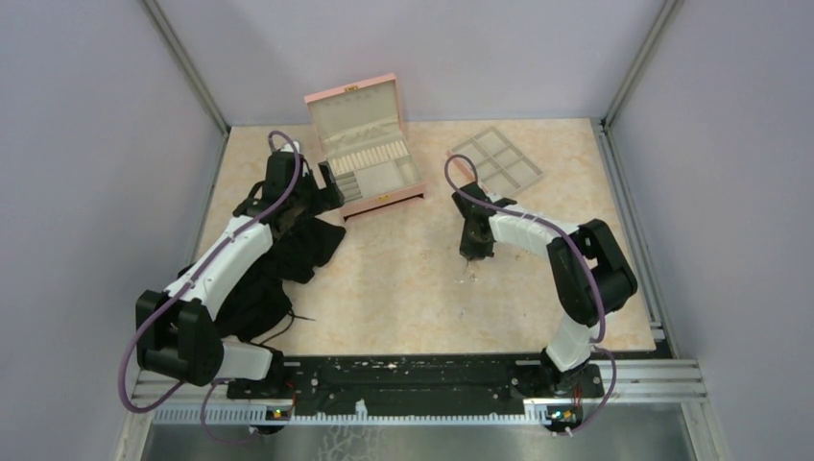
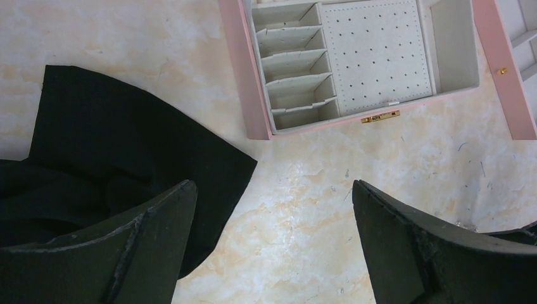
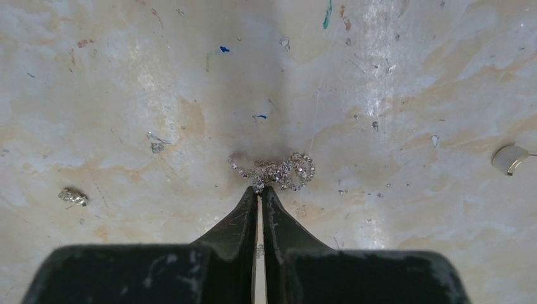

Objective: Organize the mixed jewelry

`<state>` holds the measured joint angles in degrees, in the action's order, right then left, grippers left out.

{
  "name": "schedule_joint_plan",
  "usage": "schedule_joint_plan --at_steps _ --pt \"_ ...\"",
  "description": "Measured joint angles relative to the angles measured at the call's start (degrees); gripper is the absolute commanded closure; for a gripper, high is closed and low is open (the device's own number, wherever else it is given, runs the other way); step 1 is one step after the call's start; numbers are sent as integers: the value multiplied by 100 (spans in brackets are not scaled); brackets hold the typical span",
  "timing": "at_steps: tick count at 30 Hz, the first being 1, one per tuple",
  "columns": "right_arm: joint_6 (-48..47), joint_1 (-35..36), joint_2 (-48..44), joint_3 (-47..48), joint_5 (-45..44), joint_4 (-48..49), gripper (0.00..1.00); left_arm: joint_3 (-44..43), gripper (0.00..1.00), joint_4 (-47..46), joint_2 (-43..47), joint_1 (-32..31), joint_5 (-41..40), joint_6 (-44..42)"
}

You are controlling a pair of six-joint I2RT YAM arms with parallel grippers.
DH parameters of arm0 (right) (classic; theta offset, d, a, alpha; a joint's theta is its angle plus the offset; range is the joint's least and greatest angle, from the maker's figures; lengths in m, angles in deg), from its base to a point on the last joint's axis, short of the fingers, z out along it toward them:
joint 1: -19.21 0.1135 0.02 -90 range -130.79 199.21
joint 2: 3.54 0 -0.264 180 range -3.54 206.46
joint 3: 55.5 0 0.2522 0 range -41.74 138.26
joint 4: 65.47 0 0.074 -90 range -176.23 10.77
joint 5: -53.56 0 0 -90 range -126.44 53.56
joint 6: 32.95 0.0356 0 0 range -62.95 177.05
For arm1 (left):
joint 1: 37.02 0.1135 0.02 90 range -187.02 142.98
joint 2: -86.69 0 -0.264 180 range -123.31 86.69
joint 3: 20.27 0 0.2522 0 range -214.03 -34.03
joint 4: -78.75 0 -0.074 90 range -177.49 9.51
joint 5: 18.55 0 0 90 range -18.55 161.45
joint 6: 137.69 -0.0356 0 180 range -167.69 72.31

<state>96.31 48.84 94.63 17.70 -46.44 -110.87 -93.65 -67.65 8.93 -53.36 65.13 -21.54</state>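
Left gripper (image 2: 272,190) hung spread wide over the counter (image 2: 304,209) beside black cloth (image 2: 126,145), near pink box (image 2: 244,76); right gripper (image 3: 259,193) was pinched together on sparkly chain (image 3: 285,170) lying on counter; silvery piece (image 3: 73,196) lay apart.

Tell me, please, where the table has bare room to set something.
Bare: the marble tabletop between the black cloth and the right gripper, and between the pink hinged box and pale six-compartment tray. Crowded: small pieces around the sparkly silver chain.
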Motion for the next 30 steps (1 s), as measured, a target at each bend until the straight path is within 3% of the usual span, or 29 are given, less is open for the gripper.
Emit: schedule_joint_plan --at_steps 10,19,30 --pt "-376 0 -160 898 -9 -448 100 7 1 31 0 76 0 -7" --pt "-765 0 -262 2717 400 -748 100 9 1 33 -2 170 153 173" --pt "-841 0 833 4918 619 -686 100 684 1 0 28 466 409 931"
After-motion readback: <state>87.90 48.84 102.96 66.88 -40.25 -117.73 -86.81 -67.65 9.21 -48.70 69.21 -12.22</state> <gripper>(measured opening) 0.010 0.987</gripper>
